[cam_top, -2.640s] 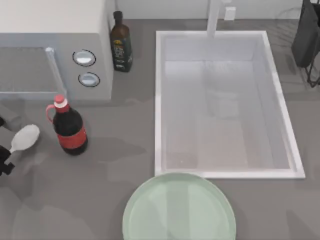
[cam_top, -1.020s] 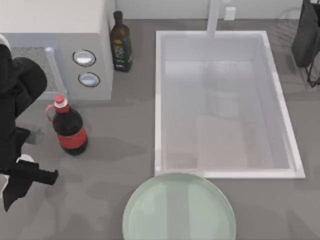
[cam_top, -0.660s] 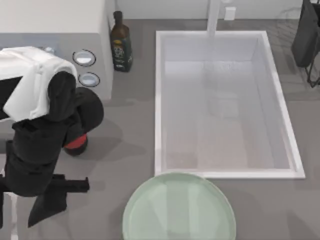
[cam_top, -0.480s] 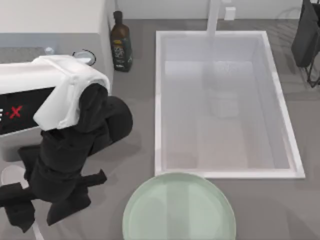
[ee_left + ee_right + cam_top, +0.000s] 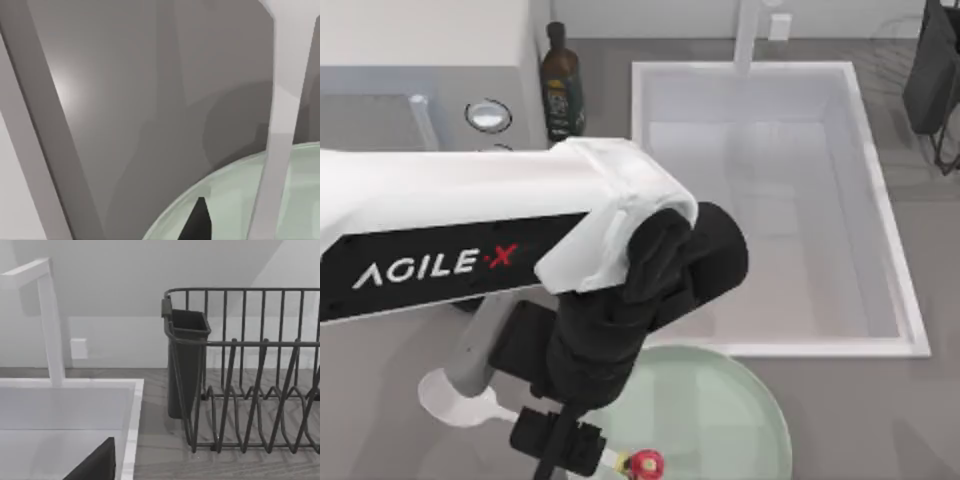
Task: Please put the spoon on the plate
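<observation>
My left gripper (image 5: 556, 440) hangs over the left rim of the pale mint-green plate (image 5: 720, 420) at the table's front, shut on the handle of the white spoon (image 5: 450, 398). The spoon's oval bowl sticks out to the left, above the grey counter beside the plate. In the left wrist view the plate's rim (image 5: 240, 200) curves below one dark fingertip (image 5: 198, 225). The big white left arm covers much of the table's left half. One dark finger of my right gripper (image 5: 95, 467) shows in the right wrist view, over the sink by its rim.
A deep white sink (image 5: 880, 230) with a faucet (image 5: 50, 320) fills the right half. A microwave (image 5: 420, 60) and a dark bottle (image 5: 560, 85) stand at the back left. A wire dish rack (image 5: 250, 375) with a dark cutlery holder (image 5: 186, 360) sits at the back right.
My left arm has swept from the table's left edge toward the plate, carrying the spoon with it. The cola bottle is now hidden under the arm.
</observation>
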